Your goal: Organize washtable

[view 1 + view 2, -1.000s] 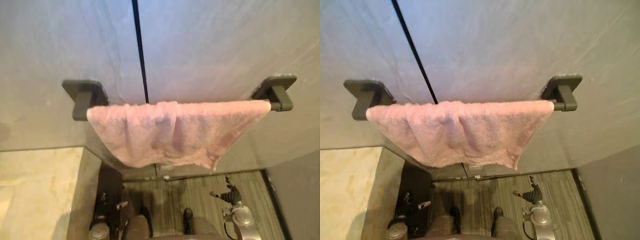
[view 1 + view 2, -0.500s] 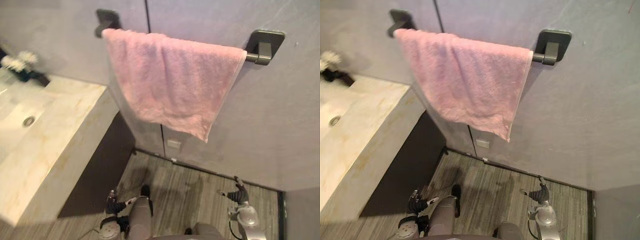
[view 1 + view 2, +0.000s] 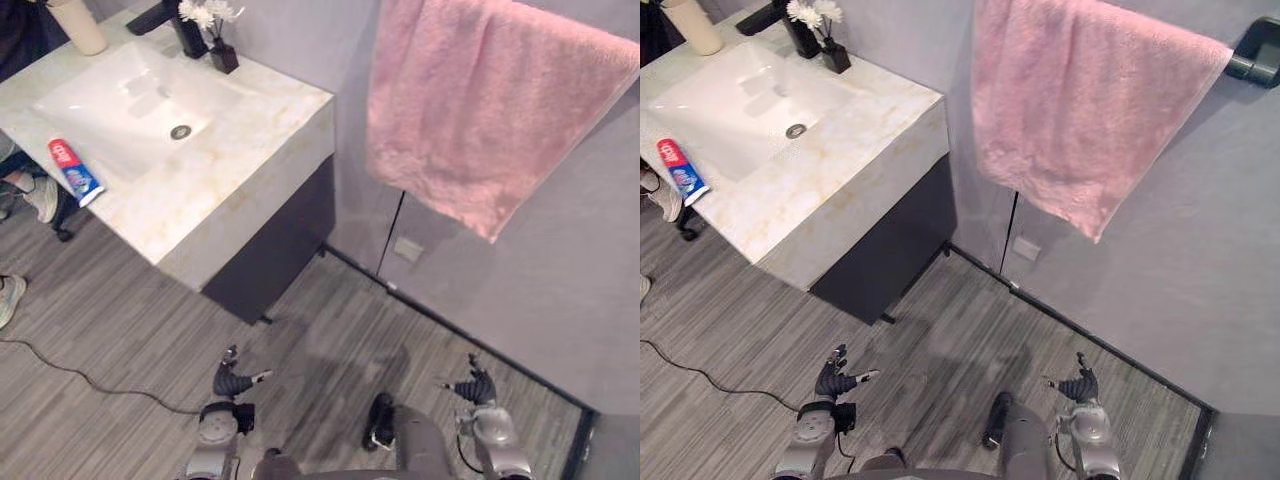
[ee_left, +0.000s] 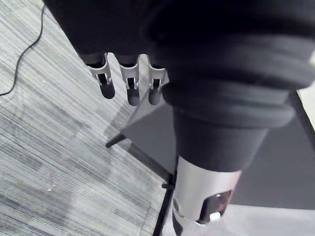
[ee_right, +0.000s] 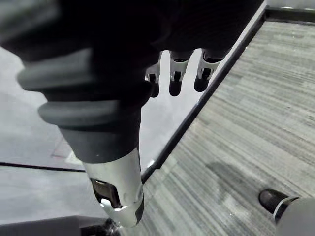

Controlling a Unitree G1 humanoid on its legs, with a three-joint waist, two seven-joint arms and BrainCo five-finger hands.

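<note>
Hands low over grey striped floor: left hand and right hand both loose, fingers relaxed and spread, holding nothing, well apart from washtable.

Washtable: pale marbled top, white basin, dark cabinet beneath, set against grey wall.

Count on top:
- one toothpaste tube, red, white and blue, lying just beside basin
- one black faucet
- one cream cup
- one dark vase with white flowers

Tube print too small to read.

One pink towel hangs from wall rail. Person's two pale shoes at floor's left edge.
</note>
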